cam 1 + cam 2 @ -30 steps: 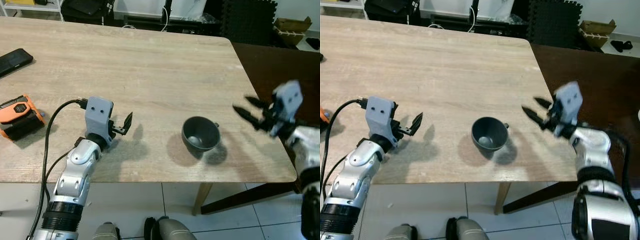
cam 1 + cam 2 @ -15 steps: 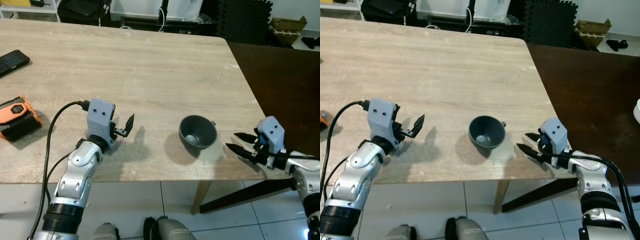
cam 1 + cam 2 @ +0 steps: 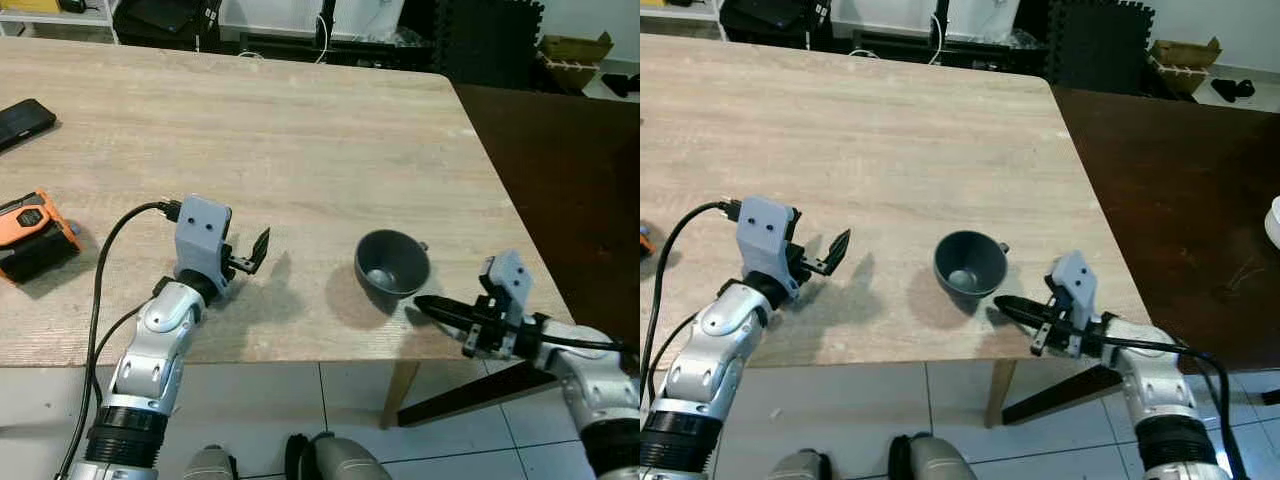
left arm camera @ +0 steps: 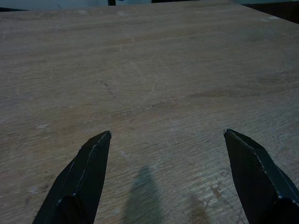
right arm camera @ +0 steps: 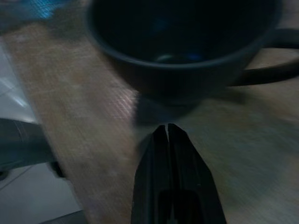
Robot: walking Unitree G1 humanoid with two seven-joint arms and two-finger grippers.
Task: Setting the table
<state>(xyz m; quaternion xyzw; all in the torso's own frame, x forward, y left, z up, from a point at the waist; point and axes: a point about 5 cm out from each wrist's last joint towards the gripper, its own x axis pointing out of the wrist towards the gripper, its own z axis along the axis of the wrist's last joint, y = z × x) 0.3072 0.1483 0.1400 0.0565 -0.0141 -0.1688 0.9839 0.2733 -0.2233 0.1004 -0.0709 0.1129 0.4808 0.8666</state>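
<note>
The dark cup [image 3: 392, 268] stands upright near the table's [image 3: 300, 130] front edge. The right wrist view shows its handle and the right pincer [image 5: 167, 133] pressed closed just short of it. Well left of the cup, the left pincer [image 4: 167, 140] hovers spread wide over bare wood.

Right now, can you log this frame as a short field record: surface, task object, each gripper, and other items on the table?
surface: light wooden table
task object: dark grey cup, upright, near the table's front edge
right gripper: fingers shut, low over the table, tips pointing at the cup's base, not holding it
left gripper: open, over bare wood, well apart from the cup
other items: orange device and black phone at the table's left side
</note>
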